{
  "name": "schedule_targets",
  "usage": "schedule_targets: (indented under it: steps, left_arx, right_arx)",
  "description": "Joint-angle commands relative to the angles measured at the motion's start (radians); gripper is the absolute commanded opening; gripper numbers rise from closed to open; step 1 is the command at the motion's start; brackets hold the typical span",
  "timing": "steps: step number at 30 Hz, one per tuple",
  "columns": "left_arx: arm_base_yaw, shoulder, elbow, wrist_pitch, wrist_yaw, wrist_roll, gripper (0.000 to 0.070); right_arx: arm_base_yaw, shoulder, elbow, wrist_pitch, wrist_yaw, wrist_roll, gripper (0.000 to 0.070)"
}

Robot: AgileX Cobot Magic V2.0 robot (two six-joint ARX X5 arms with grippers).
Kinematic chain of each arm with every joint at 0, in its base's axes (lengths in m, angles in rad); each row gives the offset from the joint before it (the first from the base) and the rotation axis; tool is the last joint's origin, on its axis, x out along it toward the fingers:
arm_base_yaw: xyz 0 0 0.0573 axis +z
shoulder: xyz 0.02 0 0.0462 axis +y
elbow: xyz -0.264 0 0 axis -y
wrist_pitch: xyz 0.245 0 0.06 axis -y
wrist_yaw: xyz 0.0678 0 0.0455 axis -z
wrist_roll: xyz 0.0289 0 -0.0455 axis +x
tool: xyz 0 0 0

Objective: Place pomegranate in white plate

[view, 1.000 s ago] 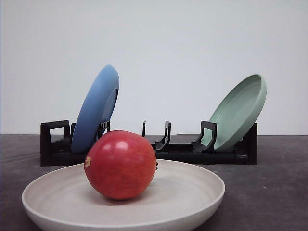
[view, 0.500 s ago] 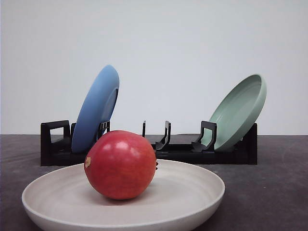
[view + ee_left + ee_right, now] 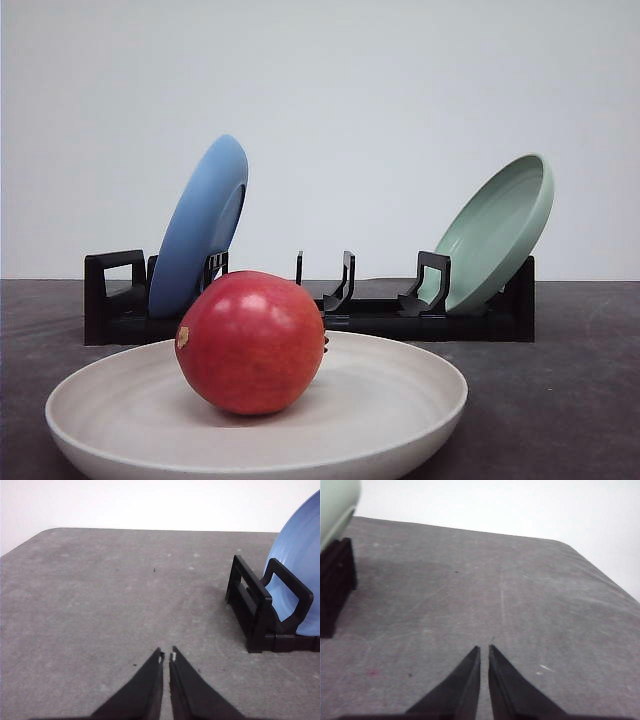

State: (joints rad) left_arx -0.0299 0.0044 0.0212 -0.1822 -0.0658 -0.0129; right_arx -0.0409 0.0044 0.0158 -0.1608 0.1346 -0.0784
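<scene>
Logging pomegranate: seated inside white plate, left of centre, resting free. Task reads as complete, I judge. Left end effector: clenched, empty, above bare desk. Right end effector: clenched, empty. Risk: round fruit could roll toward rim if plate gets bumped. Black rack behind plate holds blue plate and pale green plate. Open desk both sides; edge near each arm.
</scene>
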Motion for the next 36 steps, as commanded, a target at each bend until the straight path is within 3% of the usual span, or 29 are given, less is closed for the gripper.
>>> schedule_targets:
  steps: [1, 36]
  left_arx:
    - [0.001, -0.001, -0.009, -0.005, -0.005, -0.003, 0.0]
    - [0.001, -0.001, -0.009, -0.005, -0.005, -0.003, 0.0]
  right_arx:
    - [-0.004, -0.001, -0.004, 0.003, 0.005, -0.005, 0.0027]
    - [-0.004, -0.001, -0.004, 0.003, 0.004, -0.005, 0.0027]
